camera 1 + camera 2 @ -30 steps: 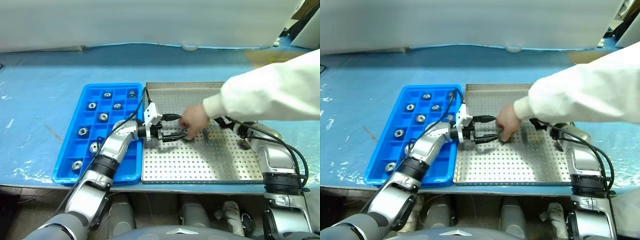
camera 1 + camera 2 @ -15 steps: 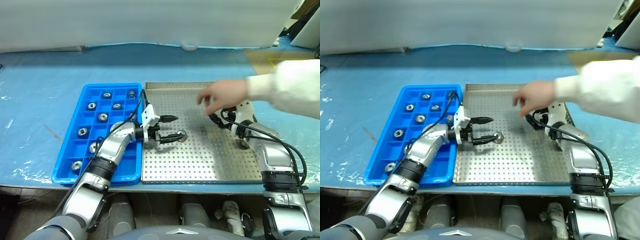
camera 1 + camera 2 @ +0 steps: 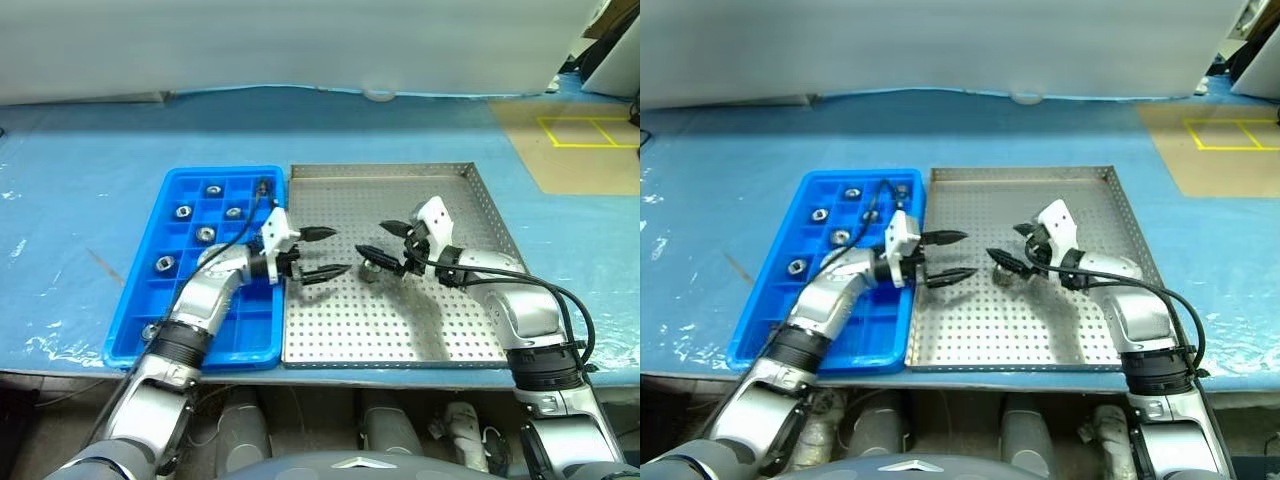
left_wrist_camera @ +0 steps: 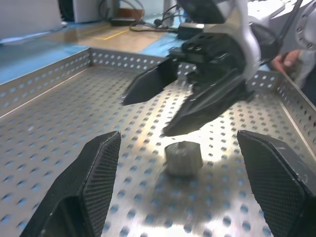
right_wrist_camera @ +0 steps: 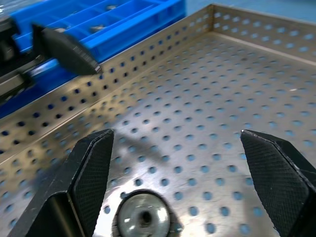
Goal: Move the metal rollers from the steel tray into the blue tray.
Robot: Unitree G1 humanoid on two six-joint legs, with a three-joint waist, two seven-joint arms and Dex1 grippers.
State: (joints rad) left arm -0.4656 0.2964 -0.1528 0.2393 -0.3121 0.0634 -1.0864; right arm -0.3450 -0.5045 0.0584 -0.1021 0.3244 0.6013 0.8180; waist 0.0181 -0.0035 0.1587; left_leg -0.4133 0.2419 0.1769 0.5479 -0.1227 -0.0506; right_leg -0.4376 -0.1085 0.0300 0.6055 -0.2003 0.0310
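Roller (image 3: pixel 371 268), steel tray (image 3: pixel 400 330): likely small, heavy, hard, slippery; grip across rim. Right end effector (image 3: pixel 380 240) and left end effector (image 3: pixel 322 252): wide, empty.

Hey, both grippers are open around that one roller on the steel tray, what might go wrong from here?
1. The left gripper and right gripper face each other across the single metal roller; if both close in, their fingers may collide.
2. The roller lies loose on the steel tray, so a glancing fingertip could knock it rolling away.
3. The blue tray already holds several rollers, so a drop may land in a taken compartment.
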